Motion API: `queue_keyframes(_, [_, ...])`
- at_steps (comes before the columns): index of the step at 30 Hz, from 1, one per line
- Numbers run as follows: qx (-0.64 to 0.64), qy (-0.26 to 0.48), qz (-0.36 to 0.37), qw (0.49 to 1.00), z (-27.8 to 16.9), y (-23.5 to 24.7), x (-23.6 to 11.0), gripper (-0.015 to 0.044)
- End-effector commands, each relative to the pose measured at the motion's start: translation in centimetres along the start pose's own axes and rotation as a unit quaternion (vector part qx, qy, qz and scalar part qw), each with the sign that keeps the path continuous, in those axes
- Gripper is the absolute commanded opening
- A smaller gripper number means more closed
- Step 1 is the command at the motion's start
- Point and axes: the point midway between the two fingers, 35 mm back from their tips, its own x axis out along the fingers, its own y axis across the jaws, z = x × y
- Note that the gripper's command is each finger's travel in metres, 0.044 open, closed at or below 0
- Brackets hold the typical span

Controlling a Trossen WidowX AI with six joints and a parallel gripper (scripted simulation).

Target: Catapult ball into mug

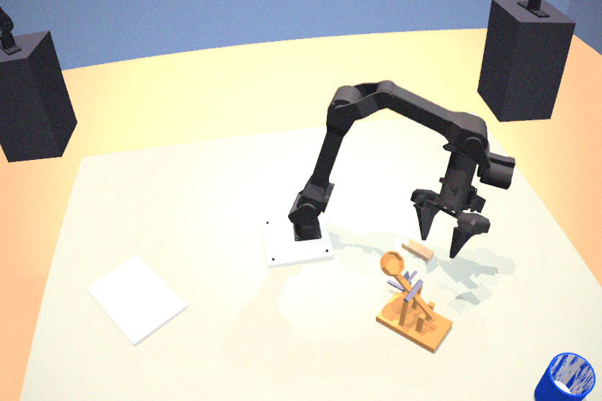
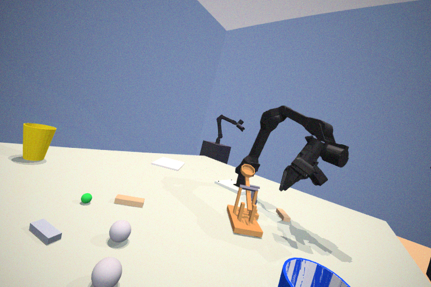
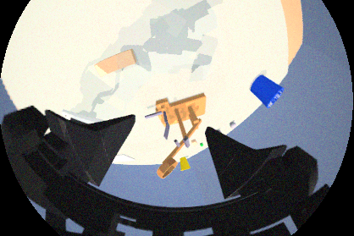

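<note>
From above: tool (image 1: 440,240) spread wide, empty, raised over the desk (image 1: 194,201) behind the catapult (image 1: 413,311), throwing arm up, spoon bare; blue mug (image 1: 567,376) at the near right corner. From the side: no ball visible anywhere, possibly already in the mug; a green sphere (image 2: 86,198) lying well apart. From the wrist: catapult framed between parted fingers. Likely light, rigid, tippy; best gripped by the base plate.

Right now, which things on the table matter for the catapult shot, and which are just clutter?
Job: catapult, blue mug, open claw; no ball in the cup.
Clutter: yellow cup, green ball, two grey eggs, grey block, tan blocks, white sheet.
</note>
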Motion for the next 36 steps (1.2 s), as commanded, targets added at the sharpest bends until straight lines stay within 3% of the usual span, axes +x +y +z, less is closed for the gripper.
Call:
queue_keyframes(1, [0.063,-0.031,0.003,0.998,0.6,-1.6,-0.2,0.0440])
queue_keyframes(18, [0.312,-0.157,0.010,0.937,0.9,-9.5,-1.1,0.0440])
queue_keyframes(36, [0.541,-0.291,0.028,0.788,-0.7,-19.4,-3.0,0.0440])
